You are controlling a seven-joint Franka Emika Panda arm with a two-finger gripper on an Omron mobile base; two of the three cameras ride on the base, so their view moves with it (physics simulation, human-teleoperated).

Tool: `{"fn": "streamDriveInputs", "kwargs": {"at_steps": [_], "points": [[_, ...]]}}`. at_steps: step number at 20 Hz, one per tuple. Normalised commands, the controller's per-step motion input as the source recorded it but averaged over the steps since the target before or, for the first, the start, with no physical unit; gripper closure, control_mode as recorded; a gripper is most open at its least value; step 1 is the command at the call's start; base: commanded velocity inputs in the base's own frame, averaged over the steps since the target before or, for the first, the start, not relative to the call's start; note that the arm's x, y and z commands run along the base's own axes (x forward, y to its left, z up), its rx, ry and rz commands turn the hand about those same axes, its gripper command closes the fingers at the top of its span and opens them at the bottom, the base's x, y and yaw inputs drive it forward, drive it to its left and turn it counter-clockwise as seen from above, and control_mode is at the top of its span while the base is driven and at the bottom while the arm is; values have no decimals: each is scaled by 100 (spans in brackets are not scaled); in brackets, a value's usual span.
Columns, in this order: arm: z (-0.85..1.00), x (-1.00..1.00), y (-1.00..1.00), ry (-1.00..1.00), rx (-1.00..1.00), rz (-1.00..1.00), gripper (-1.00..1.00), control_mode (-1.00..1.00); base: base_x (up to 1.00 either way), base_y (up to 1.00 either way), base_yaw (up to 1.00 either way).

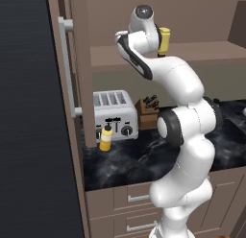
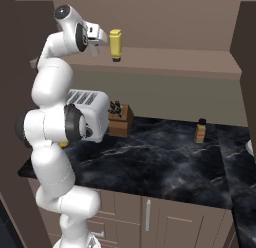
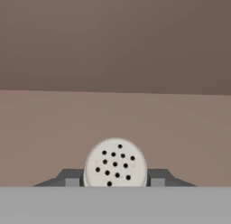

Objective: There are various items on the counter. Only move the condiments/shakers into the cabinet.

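Hand view, bottom centre: the gripper (image 3: pixel 115 182) has its dark fingers (image 3: pixel 70 178) clamped on a pale shaker (image 3: pixel 115 163), its perforated top facing the camera. Right base view, upper left: the shaker looks white (image 2: pixel 115 44), held above the cabinet shelf (image 2: pixel 170 62).

My gripper (image 2: pixel 102 42) is up over the cabinet (image 2: pixel 165 59) shelf, clamped on the shaker (image 3: pixel 115 163), which sits between my fingers (image 3: pixel 70 177). Squeeze bottle (image 1: pixel 105 138) stands on the counter (image 2: pixel 160 162) just in front of the toaster (image 1: pixel 114 114). Knife block (image 2: pixel 120 119) just right of the toaster. Squat bottle (image 2: pixel 200 130) stands well right of the block, near the back wall.
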Motion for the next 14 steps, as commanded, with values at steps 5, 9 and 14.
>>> {"fn": "streamDriveInputs", "kwargs": {"at_steps": [5, 9, 14], "points": [[-26, 22, 0, 0, -5, 0, -100, -100, 0, 0, 0], [-16, 11, 0, 0, -6, 0, -100, -100, 0, 0, 0], [-1, 1, 0, 0, -2, 0, -100, -100, 0, 0, 0]]}}
